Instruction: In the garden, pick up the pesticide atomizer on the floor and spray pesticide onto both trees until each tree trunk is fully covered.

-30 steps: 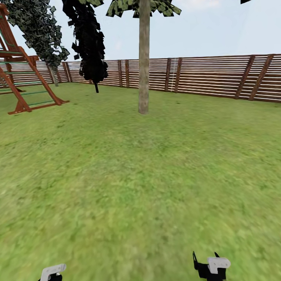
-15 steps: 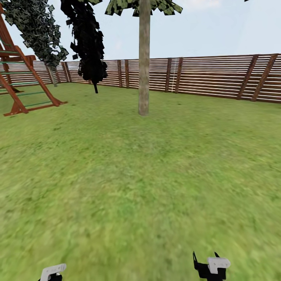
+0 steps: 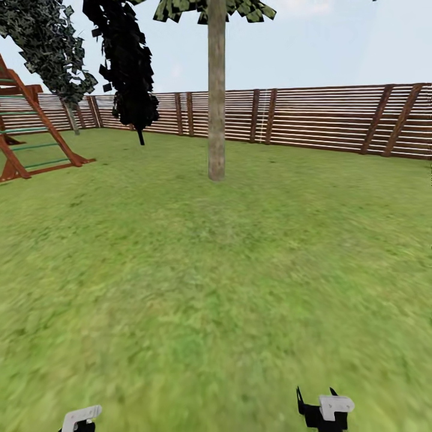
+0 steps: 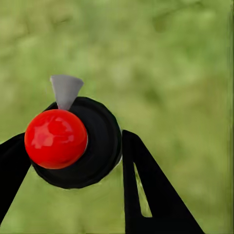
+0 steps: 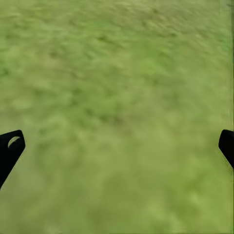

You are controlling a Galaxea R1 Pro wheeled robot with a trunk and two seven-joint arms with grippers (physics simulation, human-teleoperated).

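Note:
The pesticide atomizer (image 4: 56, 139), a black round body with a glossy red cap and a grey nozzle, sits between the black fingers of my left gripper (image 4: 73, 141), which is shut on it. In the head view the left gripper (image 3: 81, 417) shows at the lower edge. My right gripper (image 3: 324, 411) is low over the lawn, and in the right wrist view it (image 5: 118, 144) is open wide with only grass between the fingers. One tree with a thick pale mottled tree trunk (image 3: 216, 102) stands straight ahead, well beyond reach of both arms.
Green lawn (image 3: 216, 288) stretches from me to the tree. A brown slatted fence (image 3: 324, 120) closes the back. A dark columnar tree (image 3: 123, 66) and a leaning leafy tree (image 3: 51, 45) stand back left, beside a red-brown wooden climbing frame (image 3: 36, 135).
The whole head view has shifted: the trunk, fence and climbing frame slid slightly left and the trunk base sits a little lower, so the camera moved. Both grippers hold the same pose.

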